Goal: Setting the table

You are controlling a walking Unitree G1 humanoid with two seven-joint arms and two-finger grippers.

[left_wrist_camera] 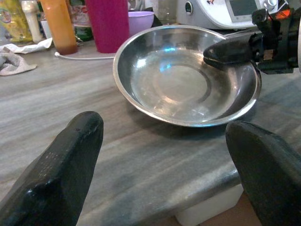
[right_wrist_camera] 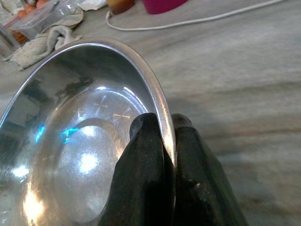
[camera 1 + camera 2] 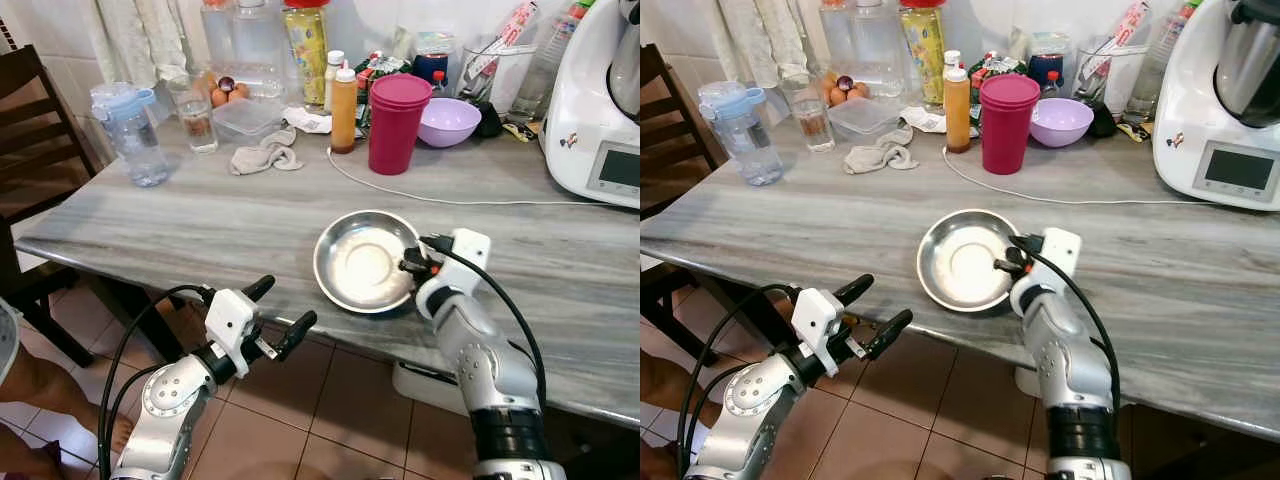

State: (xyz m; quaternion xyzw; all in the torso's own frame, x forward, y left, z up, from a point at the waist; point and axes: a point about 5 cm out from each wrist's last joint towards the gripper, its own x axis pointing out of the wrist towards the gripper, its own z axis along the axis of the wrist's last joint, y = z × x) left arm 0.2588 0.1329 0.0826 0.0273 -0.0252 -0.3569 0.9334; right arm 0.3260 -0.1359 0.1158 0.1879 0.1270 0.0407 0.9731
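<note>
Right wrist view: right gripper point(image 2: 164, 141) is clamped on the rim of one steel bowl point(image 3: 365, 262), one finger inside the rim, one outside.

One bowl is held tilted over the grey table point(image 3: 200, 220) near its front edge, roughly at centre. Left gripper point(image 3: 283, 310) hangs in front of the table edge, jaws apart and empty, pointing at the bowl. At the back stand one magenta tumbler point(image 3: 397, 121), one lilac bowl point(image 3: 447, 120), one orange squeeze bottle point(image 3: 344, 107), one glass point(image 3: 196, 119), one blue-lidded bottle point(image 3: 130, 133), one clear tub point(image 3: 246, 117) and one crumpled cloth point(image 3: 264, 154). One white appliance point(image 3: 598, 110) with a screen stands at the right; a white cable point(image 3: 440, 197) runs toward it. Labels on the back bottles are too small to read.
</note>
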